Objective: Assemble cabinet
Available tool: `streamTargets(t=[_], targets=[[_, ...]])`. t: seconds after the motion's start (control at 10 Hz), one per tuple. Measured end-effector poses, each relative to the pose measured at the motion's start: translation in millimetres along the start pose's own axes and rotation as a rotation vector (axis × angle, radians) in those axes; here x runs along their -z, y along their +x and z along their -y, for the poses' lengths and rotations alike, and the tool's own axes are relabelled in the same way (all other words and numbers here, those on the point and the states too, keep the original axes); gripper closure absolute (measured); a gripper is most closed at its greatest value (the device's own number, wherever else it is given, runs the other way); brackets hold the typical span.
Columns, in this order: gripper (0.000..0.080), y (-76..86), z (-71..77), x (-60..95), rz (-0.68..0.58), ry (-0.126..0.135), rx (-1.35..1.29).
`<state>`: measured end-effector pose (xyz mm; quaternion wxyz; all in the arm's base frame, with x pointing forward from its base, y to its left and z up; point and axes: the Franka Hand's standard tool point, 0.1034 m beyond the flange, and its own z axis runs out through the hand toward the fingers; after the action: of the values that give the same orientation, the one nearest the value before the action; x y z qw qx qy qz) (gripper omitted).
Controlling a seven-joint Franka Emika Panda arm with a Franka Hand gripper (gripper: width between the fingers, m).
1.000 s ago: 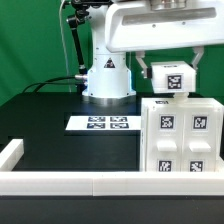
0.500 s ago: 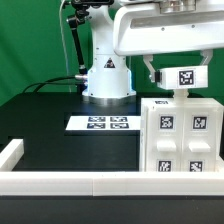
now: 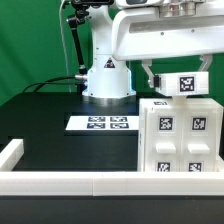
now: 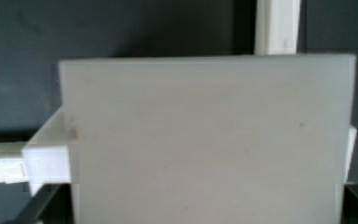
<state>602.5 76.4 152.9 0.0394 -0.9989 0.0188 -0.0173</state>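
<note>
White cabinet top (image 3: 186,85) clamped in the gripper (image 3: 180,80) above cabinet body (image 3: 180,140)

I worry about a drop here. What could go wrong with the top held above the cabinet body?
1. The cabinet top hangs in the gripper above the cabinet body and looks slightly tilted in the exterior view. Lowered like that, it might catch an edge rather than seat.
2. The cabinet top fills the wrist view and hides what lies below, so alignment may be hard to judge from there.
</note>
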Motion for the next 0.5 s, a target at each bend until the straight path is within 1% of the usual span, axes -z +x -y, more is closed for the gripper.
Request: streamTargets(t=[0.2,0.5], targets=[[0.0235,1.0,-0.6,-3.0,-0.025,0.010,0.018],[0.0235,1.5,-0.5,-2.6,-0.031,0.010,0.018]])
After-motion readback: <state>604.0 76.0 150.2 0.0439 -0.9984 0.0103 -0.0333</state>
